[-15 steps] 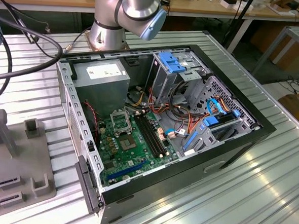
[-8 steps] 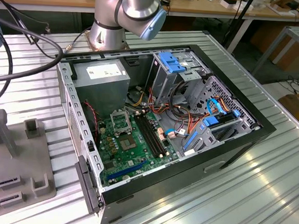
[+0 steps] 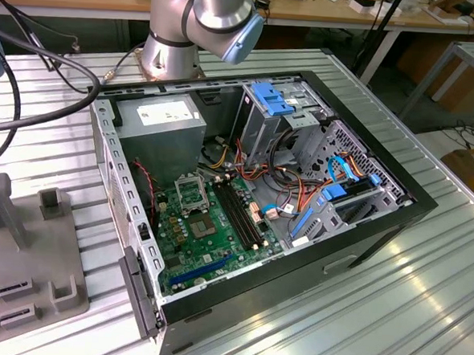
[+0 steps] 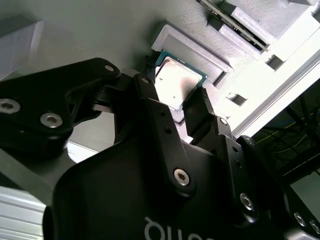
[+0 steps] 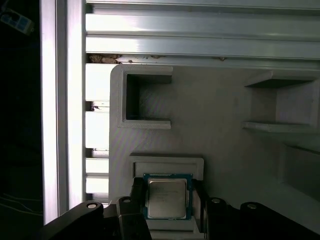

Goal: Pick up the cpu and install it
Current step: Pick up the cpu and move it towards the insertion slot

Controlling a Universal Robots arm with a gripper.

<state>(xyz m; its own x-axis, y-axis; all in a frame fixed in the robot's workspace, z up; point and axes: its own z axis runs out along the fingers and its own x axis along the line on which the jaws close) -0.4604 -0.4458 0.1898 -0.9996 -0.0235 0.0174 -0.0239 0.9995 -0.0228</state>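
Count: one arm (image 3: 207,15), one gripper (image 5: 168,190), one cpu (image 5: 167,198), one grey fixture (image 5: 220,130), one open PC case (image 3: 396,211), one board (image 3: 217,233) with one socket (image 3: 190,194).

The cpu is lying flat in a shallow pocket near one edge of the fixture. The case is sitting mid-table (image 3: 421,317).

The gripper is hovering over the cpu and straddling two opposite edges. Clamping or just clear: cannot tell.
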